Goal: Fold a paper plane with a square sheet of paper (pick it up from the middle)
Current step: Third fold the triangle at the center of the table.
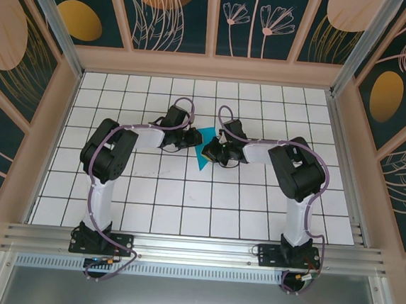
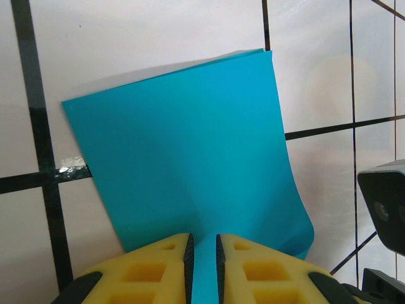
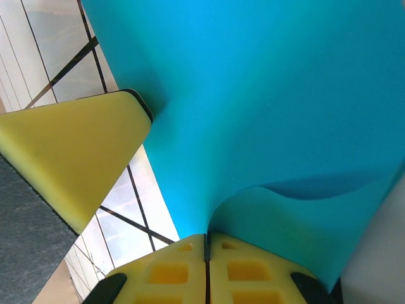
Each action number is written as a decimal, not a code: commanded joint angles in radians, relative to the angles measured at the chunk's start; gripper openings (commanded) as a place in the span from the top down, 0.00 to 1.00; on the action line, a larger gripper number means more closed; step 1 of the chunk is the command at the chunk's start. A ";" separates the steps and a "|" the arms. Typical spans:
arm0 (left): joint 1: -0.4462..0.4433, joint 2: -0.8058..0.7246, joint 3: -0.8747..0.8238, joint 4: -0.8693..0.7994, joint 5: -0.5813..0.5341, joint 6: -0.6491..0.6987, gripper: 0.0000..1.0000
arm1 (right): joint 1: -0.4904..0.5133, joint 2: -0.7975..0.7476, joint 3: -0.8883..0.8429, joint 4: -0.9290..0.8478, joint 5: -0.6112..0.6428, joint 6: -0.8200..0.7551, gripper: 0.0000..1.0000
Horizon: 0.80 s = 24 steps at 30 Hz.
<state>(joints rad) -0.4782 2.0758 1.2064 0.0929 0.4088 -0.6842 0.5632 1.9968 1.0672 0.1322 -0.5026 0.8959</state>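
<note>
Over the teal paper sheet (image 2: 183, 158), my left gripper (image 2: 202, 256) has its fingers apart. My right gripper (image 3: 205, 253) clamps the sheet.

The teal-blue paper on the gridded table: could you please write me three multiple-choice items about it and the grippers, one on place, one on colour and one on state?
1. Where does the square sheet of paper sit?
A. At the near edge.
B. Around the middle of the gridded table, between the two arms' wrists.
C. In the far left corner.

2. What colour are the left gripper's fingers?
A. Yellow.
B. Red.
C. White.

3. How is the sheet held?
A. Lying flat, untouched.
B. By one gripper alone.
C. Pinched by both grippers.

Answers:
1 B, since the top view shows the teal sheet mid-table between the wrists.
2 A, since the left wrist view shows yellow pads.
3 B, since only the right gripper has its fingers closed on the paper's edge.
</note>
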 commanded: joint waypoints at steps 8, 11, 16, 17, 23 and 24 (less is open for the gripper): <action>-0.002 0.007 0.025 -0.046 -0.020 -0.007 0.79 | -0.003 0.033 0.019 -0.026 0.006 -0.015 0.83; 0.013 -0.043 0.035 -0.053 -0.060 -0.036 0.76 | -0.004 0.033 0.012 -0.024 0.005 -0.020 0.77; 0.067 -0.117 0.006 -0.033 -0.103 -0.094 0.73 | -0.005 0.032 0.010 -0.020 -0.001 -0.026 0.70; 0.074 -0.125 -0.002 -0.027 -0.103 -0.099 0.72 | -0.005 0.030 0.008 -0.020 -0.001 -0.027 0.70; 0.086 -0.155 -0.045 -0.003 -0.052 -0.100 0.71 | -0.008 0.015 -0.005 -0.008 -0.001 -0.034 0.67; 0.085 -0.159 -0.055 0.003 -0.040 -0.103 0.71 | -0.009 0.012 -0.009 -0.004 -0.001 -0.036 0.66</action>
<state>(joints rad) -0.3836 1.9377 1.1854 0.0826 0.3359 -0.7689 0.5632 1.9972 1.0782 0.1516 -0.5362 0.8944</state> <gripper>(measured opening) 0.286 0.335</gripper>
